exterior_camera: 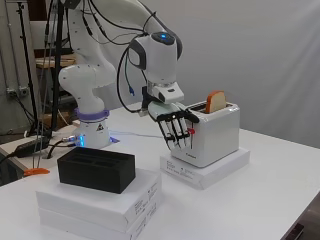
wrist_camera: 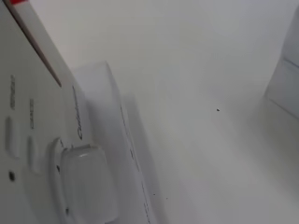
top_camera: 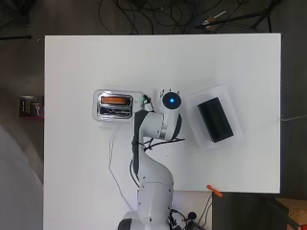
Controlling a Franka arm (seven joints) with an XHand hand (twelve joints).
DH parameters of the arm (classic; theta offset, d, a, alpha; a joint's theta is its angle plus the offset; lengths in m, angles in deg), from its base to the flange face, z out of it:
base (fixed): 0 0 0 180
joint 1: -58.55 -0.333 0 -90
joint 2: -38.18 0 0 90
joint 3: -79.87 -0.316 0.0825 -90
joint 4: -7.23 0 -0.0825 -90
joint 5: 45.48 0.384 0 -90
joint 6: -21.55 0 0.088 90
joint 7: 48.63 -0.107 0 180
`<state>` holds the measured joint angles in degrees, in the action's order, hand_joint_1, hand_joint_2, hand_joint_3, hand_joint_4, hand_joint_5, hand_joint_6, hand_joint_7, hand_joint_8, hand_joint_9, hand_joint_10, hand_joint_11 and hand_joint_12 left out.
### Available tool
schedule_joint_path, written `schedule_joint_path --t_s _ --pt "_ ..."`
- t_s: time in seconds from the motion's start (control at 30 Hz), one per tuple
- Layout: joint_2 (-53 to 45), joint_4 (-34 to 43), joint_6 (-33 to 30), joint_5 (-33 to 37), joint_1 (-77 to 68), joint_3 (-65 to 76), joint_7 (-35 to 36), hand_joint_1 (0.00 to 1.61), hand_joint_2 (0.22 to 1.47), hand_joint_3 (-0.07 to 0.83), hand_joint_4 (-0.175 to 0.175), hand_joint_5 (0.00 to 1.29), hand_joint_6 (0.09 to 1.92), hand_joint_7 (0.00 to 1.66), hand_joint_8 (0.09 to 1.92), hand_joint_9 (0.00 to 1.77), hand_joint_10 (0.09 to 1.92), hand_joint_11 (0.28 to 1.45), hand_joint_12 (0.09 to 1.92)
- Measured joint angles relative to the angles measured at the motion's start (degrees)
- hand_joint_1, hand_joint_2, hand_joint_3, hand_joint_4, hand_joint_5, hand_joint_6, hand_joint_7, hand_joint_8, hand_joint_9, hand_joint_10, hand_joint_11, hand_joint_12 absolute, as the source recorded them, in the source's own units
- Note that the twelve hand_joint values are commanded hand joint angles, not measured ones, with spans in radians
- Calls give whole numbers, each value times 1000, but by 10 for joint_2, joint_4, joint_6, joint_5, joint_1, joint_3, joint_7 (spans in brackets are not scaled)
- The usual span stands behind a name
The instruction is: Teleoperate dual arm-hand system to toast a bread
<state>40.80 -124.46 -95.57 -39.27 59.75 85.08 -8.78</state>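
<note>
A white toaster [exterior_camera: 214,134] with a chrome top [top_camera: 114,106] stands on a flat white box [exterior_camera: 212,170] in the middle of the table. A slice of bread [exterior_camera: 216,101] sticks up out of one slot, and from overhead the bread [top_camera: 115,99] lies in the far slot. My hand [exterior_camera: 176,127] hangs just in front of the toaster's end face, fingers straight and pointing down, holding nothing. From overhead the arm hides all but the hand's fingertips [top_camera: 146,100]. The wrist view shows that end face very close, with its pale dial and small buttons [wrist_camera: 10,135].
A black foam tray [exterior_camera: 96,169] lies on stacked white boxes [exterior_camera: 100,206] to the right of the arm, with the tray [top_camera: 215,119] a short gap from the hand. A cable [top_camera: 113,163] runs across the table from the toaster. A small orange tool [top_camera: 214,190] sits near the table's edge.
</note>
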Motion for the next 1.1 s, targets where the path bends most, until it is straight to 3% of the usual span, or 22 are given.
schedule_joint_path --t_s 0.03,0.1,0.17,0.23,0.33,0.43,0.5,0.63,0.8,0.87,1.0,1.1 --pt "-5 1 -3 -1 0 -3 -3 13 1005 -1 169 1053 87 804 87 1180 208 646 87" --pt "-8 2 -6 -8 -1 -7 -18 5 1011 0 175 1097 87 778 87 1095 170 601 87" --pt "-11 3 -6 -12 -1 -10 -38 1 1011 0 175 1040 87 691 87 860 87 517 87" --pt "-15 6 -3 -10 -1 -11 -55 0 1016 2 175 1026 87 670 87 779 87 483 87" --pt "-18 15 9 -3 -1 -8 -54 0 1034 1 175 1173 87 869 87 995 87 488 87" --pt "-20 18 10 -6 -1 -8 -57 0 1044 3 175 1214 95 842 87 1031 87 485 87" --pt "-21 16 10 -13 -1 -9 -73 0 1044 2 175 1115 87 765 87 989 87 483 87" --pt "-4 16 11 -41 -29 12 -100 0 1041 0 175 838 87 516 87 592 87 466 87" --pt "5 15 12 -52 -129 119 -97 52 1036 -2 175 727 87 381 87 422 87 451 87" --pt "-3 14 13 -61 -177 175 -110 74 1028 -3 175 721 87 395 87 461 87 462 87" --pt "28 13 17 -118 -351 363 -154 92 1017 -1 162 696 87 456 87 794 87 576 87" --pt "81 12 19 -164 -537 530 -187 100 1014 -1 152 693 87 574 87 935 87 625 87"
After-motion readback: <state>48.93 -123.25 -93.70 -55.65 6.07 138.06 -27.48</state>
